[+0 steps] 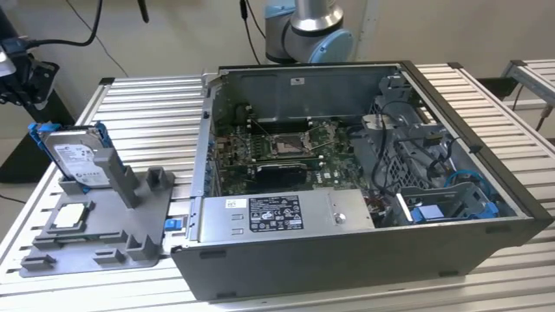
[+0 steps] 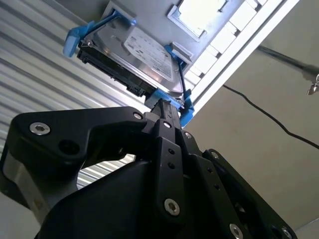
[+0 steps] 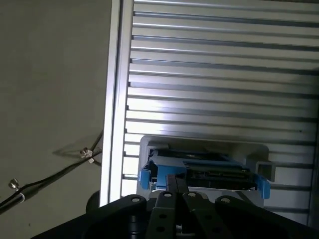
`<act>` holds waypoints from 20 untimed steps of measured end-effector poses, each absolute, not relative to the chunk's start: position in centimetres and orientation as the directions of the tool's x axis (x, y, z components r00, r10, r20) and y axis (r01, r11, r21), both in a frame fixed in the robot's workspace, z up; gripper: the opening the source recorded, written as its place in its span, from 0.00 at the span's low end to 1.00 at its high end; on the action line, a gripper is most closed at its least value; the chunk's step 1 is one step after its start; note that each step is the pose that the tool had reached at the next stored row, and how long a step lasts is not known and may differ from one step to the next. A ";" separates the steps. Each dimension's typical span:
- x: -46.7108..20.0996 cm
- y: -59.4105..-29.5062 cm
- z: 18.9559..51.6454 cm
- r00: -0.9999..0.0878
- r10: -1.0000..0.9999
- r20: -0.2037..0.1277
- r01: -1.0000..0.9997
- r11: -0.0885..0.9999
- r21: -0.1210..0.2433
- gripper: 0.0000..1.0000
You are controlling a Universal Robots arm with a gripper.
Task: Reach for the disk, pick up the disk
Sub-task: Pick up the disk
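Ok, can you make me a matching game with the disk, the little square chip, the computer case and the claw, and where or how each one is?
Things:
1. disk
2. chip
3. computer case
4. claw

Clues:
A. lying flat on the grey holder
B. open, insides showing
C. black, up close to the disk
D. standing on edge in the grey holder

Pairs: 1-D, 2-A, 3-B, 4-C.
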State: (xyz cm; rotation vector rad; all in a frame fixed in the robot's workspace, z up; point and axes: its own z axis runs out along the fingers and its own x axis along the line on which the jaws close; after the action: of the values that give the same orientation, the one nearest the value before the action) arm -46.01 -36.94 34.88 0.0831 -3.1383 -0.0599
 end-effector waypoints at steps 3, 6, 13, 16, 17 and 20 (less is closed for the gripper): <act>-46.0 -36.9 34.9 -0.997 -0.071 0.001 -0.071 0.997 0.038 0.00; -46.0 -36.9 34.9 -0.995 -0.104 0.001 -0.103 0.994 0.038 0.00; -46.1 -36.9 34.9 -0.979 -0.204 0.001 -0.204 0.978 0.038 0.00; -46.1 -36.9 34.9 -0.967 -0.253 0.000 -0.253 0.967 0.038 0.00; -46.1 -36.9 34.9 -0.963 -0.269 0.000 -0.269 0.962 0.038 0.00; -46.1 -36.9 34.9 -0.947 -0.321 0.001 -0.321 0.946 0.038 0.00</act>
State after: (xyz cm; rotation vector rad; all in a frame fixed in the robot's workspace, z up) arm -46.10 -36.94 34.88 0.5096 -3.0926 -0.0590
